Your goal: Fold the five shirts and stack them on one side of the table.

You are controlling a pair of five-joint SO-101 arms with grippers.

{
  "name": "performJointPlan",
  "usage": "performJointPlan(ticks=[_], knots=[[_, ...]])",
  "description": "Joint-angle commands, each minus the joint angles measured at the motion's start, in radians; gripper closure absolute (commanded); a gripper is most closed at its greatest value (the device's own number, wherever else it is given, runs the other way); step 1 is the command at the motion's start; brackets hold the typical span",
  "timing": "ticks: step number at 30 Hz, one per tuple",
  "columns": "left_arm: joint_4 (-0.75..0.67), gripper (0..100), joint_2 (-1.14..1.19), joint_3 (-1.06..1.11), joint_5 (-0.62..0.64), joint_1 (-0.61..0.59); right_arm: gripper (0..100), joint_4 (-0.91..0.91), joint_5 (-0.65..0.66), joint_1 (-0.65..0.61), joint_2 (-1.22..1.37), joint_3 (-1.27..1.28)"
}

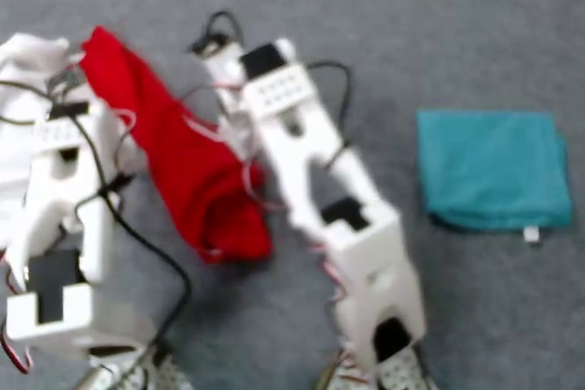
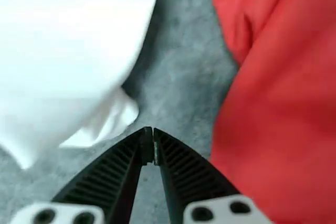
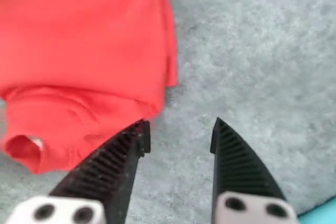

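Red shirt [image 1: 187, 157] lies diagonal between my arms. Right fingers [image 3: 123, 156] part open, empty, at its edge; I judge them nearer. Left fingers [image 2: 151, 142] pinched together over bare bench [image 2: 181, 72].

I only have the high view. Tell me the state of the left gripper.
Observer: The left gripper is shut and holds nothing.
Operator: Say what lies under it.
Observer: Bare grey table, in the gap between the white shirt and the red shirt.
Operator: Now report the right gripper.
Observer: The right gripper is open, with one fingertip at the red shirt's edge and the other over bare table.
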Motion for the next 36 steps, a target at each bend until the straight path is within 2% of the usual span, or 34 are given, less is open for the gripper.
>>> performJointPlan(ticks=[1,8,10,13,15,18,22,28,36], knots=[[0.046,98,-0.054,-0.051,-0.023,-0.032,80.0,-0.034,-0.018,-0.061,0.010,-0.024],[0.071,98,-0.245,-0.049,-0.034,-0.199,80.6,-0.110,-0.020,-0.081,0.231,-0.064],[0.087,98,-0.298,-0.043,-0.077,-0.230,85.9,-0.091,-0.021,-0.074,0.275,-0.113],[0.097,98,-0.361,-0.011,-0.117,-0.249,99.8,-0.018,-0.021,-0.067,0.305,-0.225],[0.094,98,-0.398,0.018,-0.124,-0.262,97.7,0.029,-0.021,-0.051,0.314,-0.294],[0.094,98,-0.443,0.052,-0.124,-0.279,99.5,0.040,-0.054,-0.012,0.300,-0.343],[0.095,98,-0.490,0.083,-0.124,-0.292,99.5,0.040,-0.078,0.042,0.197,-0.311],[0.095,98,-0.541,0.140,-0.137,-0.293,99.5,0.040,-0.074,0.114,-0.093,-0.177],[0.097,98,-0.641,0.190,-0.137,-0.285,99.4,0.038,0.104,0.213,-0.504,-0.030]])
